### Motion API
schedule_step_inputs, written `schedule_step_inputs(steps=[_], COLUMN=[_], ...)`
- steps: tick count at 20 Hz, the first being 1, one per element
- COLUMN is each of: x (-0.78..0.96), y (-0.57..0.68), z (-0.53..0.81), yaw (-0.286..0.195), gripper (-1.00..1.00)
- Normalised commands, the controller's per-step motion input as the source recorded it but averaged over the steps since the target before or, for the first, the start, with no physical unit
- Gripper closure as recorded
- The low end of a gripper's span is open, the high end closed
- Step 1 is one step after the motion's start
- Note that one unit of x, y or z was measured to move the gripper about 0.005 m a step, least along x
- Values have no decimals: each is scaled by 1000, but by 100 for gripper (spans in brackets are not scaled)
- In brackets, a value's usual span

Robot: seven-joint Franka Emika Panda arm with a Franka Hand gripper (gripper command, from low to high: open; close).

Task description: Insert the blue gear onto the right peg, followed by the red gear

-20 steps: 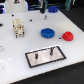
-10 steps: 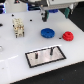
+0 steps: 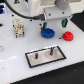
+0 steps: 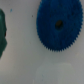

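The blue gear (image 3: pixel 47 33) lies flat on the white table, and it fills much of the wrist view as a toothed disc (image 4: pixel 57 25) with a dark centre hole. The smaller red gear (image 3: pixel 67 36) lies just to the exterior view's right of it. My gripper (image 3: pixel 54 24) hangs open just above and behind the two gears, one dark finger (image 3: pixel 44 25) over the blue gear's far edge and the other above the red gear. Nothing is between the fingers. The grey black-edged plate (image 3: pixel 56 57) sits nearer the camera, with the right peg (image 3: pixel 50 50) and a left peg (image 3: pixel 37 56) standing bare.
A white and tan block-like fixture (image 3: pixel 18 28) stands on the table at the exterior view's left. A dark green shape (image 4: pixel 2 32) sits at one edge of the wrist view; it is one of my gripper's fingers. The white arm body (image 3: pixel 52 10) rises behind the gears.
The gripper has come down and nearer to the two gears. The gears and the plate have not moved.
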Motion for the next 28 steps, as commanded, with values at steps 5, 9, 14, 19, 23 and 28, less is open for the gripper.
schedule_step_inputs(steps=[5, 9, 14, 19, 23, 28], x=[-244, -311, -79, -186, -69, 79], y=[-122, -30, 2, 3, -25, 3], z=[-418, -291, 8, 0, 130, 324], yaw=[0, 0, 0, 0, 0, 0], gripper=[-100, 100, 100, 100, 100, 100])
